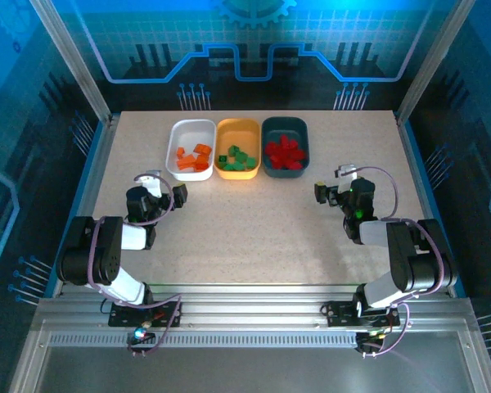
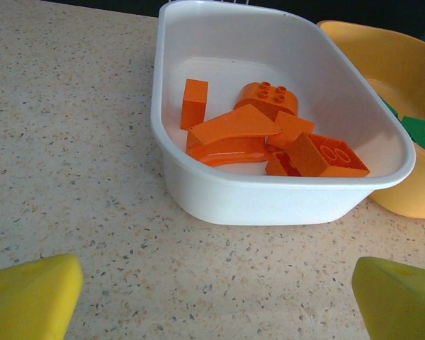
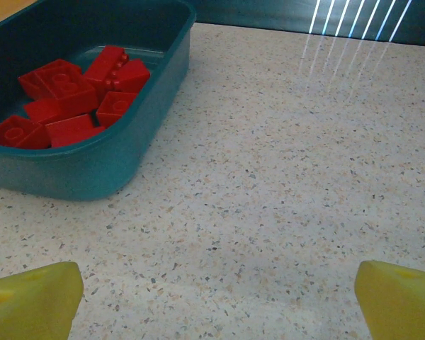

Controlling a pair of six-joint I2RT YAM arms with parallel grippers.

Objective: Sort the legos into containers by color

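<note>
Three trays stand in a row at the back of the table. The white tray (image 1: pixel 180 133) (image 2: pixel 269 198) holds several orange legos (image 1: pixel 194 157) (image 2: pixel 262 131). Green legos (image 1: pixel 238 158) (image 2: pixel 421 131) lie in the orange-yellow tray (image 1: pixel 237 131) (image 2: pixel 389 49). The dark teal tray (image 1: pixel 285 125) (image 3: pixel 78 177) holds red legos (image 1: pixel 285 152) (image 3: pixel 71 99). My left gripper (image 1: pixel 157 195) (image 2: pixel 219 301) sits open near the white tray's front, nothing between its yellow fingertips (image 2: pixel 32 297). My right gripper (image 1: pixel 337 191) (image 3: pixel 219 301) is open and empty over bare table, right of the teal tray.
The speckled tabletop (image 1: pixel 254 221) stretches between the two arms. Metal frame posts (image 1: pixel 69 49) and blue side walls border the table. A rail (image 1: pixel 245 315) runs along the near edge by the arm bases.
</note>
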